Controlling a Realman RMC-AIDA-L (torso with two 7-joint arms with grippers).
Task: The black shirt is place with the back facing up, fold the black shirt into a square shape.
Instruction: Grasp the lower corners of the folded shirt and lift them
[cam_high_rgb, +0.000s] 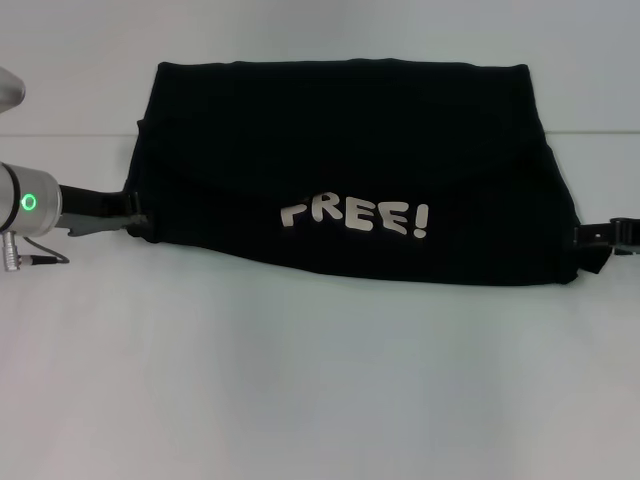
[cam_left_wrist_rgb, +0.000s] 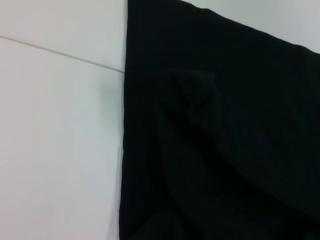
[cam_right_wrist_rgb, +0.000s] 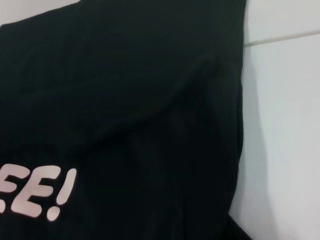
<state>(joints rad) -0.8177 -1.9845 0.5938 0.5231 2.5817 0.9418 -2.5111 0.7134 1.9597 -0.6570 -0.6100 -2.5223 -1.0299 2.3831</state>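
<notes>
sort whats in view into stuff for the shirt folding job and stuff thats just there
Job:
- shirt, black, folded into a wide band, white "FREE!" lettering facing up
- left end effector at the shirt's left edge
- right end effector at the shirt's right edge

Just there:
- white table
- nothing else lies on it

Left wrist cam is mostly filled by the black shirt (cam_left_wrist_rgb: 225, 140). I can see one straight edge of it running along where it meets the bench (cam_left_wrist_rgb: 55, 150), and a second edge slanting off from the corner where they join. The fabric isn't flat: soft creases and a raised fold run diagonally through the middle. The bench is plain white, with a thin pale line (cam_left_wrist_rgb: 60, 52) crossing it and ending at the shirt's edge.
</notes>
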